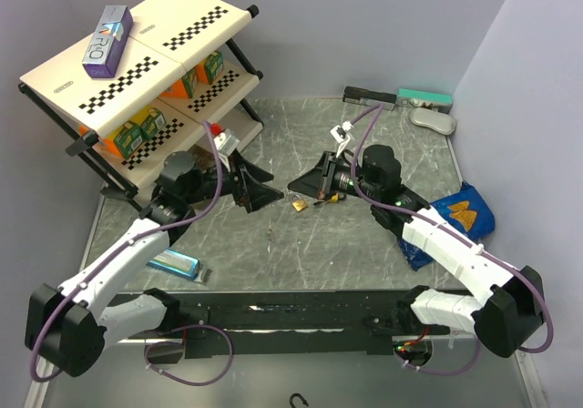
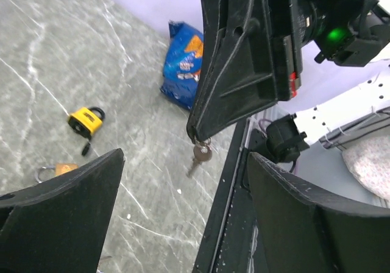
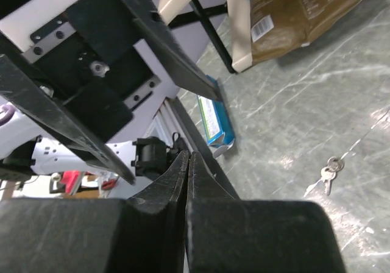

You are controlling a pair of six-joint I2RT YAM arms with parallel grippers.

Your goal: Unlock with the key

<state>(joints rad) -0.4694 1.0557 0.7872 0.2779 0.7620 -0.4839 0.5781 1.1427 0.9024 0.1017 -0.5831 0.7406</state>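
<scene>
Left tool [image 2: 186,157] stood wide open and held nothing. Right tool [image 3: 187,160] was fully closed, fingers pressed together, nothing gripped. The key [image 3: 329,174], on its ring, lay on the tabletop [image 3: 317,102], touched by neither tool. A yellow padlock [image 2: 85,122] and a brass padlock [image 2: 58,170] lay near each other, apart from the key.

Top cam looks bright and even to me, lit from above, with soft shadows under the shelf rack [image 1: 137,71] and a faint sheen on the table [image 1: 301,253]. On the wrist cams my fingers [image 2: 55,218] up close go dark and a bit blurry, and a green light [image 2: 334,36] flares.
</scene>
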